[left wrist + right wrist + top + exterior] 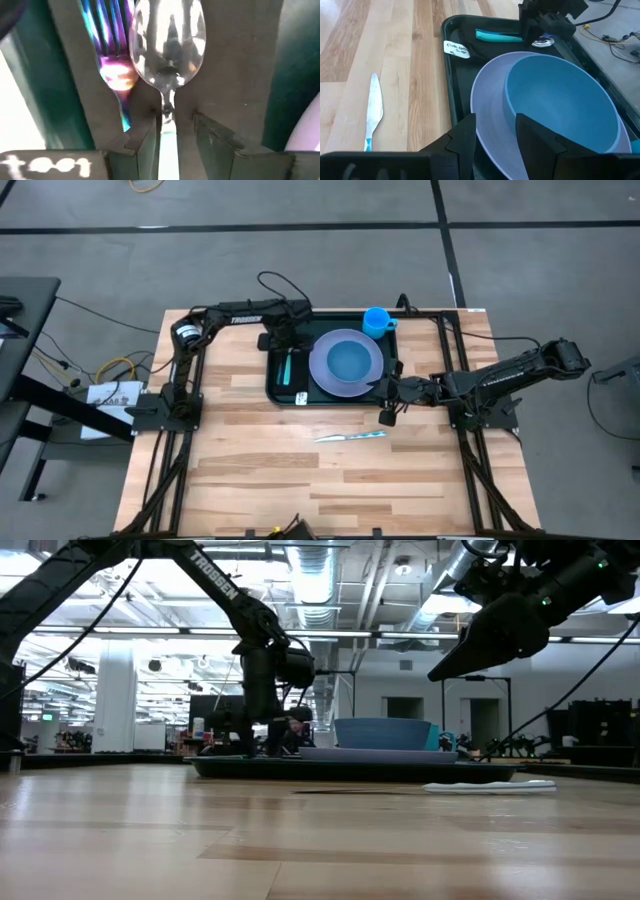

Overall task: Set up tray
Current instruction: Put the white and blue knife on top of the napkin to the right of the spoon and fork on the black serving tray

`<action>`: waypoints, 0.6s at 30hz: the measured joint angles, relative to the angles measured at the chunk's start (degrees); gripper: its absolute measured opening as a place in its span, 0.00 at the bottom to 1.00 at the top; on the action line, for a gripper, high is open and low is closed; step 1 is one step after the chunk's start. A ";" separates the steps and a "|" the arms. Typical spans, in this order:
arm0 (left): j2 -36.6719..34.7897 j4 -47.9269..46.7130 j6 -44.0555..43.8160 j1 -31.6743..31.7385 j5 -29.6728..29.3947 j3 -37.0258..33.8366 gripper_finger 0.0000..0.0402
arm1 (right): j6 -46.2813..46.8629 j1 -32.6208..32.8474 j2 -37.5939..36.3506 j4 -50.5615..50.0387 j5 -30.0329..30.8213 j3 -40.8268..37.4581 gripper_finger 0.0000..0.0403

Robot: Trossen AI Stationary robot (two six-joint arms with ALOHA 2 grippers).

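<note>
- The tray [272, 385] is seen at the table's 12 o'clock. Over it, the left gripper [284, 348] is parted loosely about a spoon [167, 40] laid beside a fork [112, 45].
- A straight lift is advised, so that the spoon is left undisturbed.
- The right gripper [388, 392] is held narrowly open and empty at the tray's 4 o'clock.
- "TROSSEN" is read on the left arm [215, 575]; the tray's white label [456, 49] can be made out in part.

On the surface [250, 470] sits the tray [283, 393], carrying the plate [345, 363] with the bowl [350, 361] on it. The cup [377, 320] stands in the tray's far right corner, spoon [167, 45] and fork [107, 45] lie left of the plate, and the knife [350, 437] rests on the surface just before the tray.
</note>
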 joint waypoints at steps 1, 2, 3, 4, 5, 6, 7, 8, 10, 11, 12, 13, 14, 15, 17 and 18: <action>-0.31 -0.18 0.10 0.04 -0.05 0.00 0.31 | 0.01 0.01 0.00 0.00 0.00 0.00 0.33; -0.74 -0.30 0.22 0.06 -0.13 0.00 0.31 | 0.01 0.01 0.00 0.00 0.00 0.00 0.33; -1.23 -0.31 0.39 0.04 -0.71 0.00 0.31 | 0.01 0.01 0.00 0.00 0.00 0.00 0.33; -1.73 -0.14 0.39 0.04 -1.19 0.02 0.31 | 0.01 -0.01 0.02 0.00 0.00 0.00 0.33; -2.03 -0.06 0.38 0.04 -1.55 0.02 0.31 | 0.01 0.01 0.00 0.00 0.00 0.00 0.33; -2.21 -0.06 0.39 0.03 -1.72 0.02 0.31 | 0.01 0.00 0.00 0.02 -0.02 0.00 0.33; -2.42 -0.08 0.39 0.05 -1.73 0.02 0.31 | 0.00 0.00 0.00 0.01 -0.02 0.00 0.33; -2.74 -0.09 0.39 0.07 -1.69 0.02 0.31 | -0.01 0.00 0.00 0.00 -0.02 -0.01 0.33; -3.93 -0.09 1.24 0.24 -1.48 0.02 0.31 | 0.01 0.01 0.00 0.01 -0.02 0.00 0.33; -4.65 -0.04 1.76 0.26 -1.48 0.02 0.31 | -0.01 0.01 0.02 0.00 -0.03 0.00 0.33; -5.49 0.02 2.49 0.26 -1.48 0.02 0.31 | 0.01 0.01 0.00 0.00 -0.02 0.00 0.33; -6.37 0.01 3.36 0.28 -1.48 0.02 0.31 | 0.01 0.01 0.00 0.00 -0.02 0.00 0.33; -7.39 -0.06 4.42 0.26 -1.48 0.02 0.31 | -0.01 0.01 0.00 0.00 -0.02 0.00 0.33; -8.59 -0.17 5.55 0.26 -1.48 0.02 0.31 | -0.01 0.01 0.00 0.00 -0.02 0.00 0.33; -11.35 -0.15 7.74 -0.19 -1.62 0.02 0.31 | -0.01 -0.01 0.00 0.00 -0.01 0.00 0.33; -12.81 -0.15 9.21 -0.55 -1.73 0.02 0.31 | -0.02 -0.01 0.01 0.00 0.06 0.00 0.33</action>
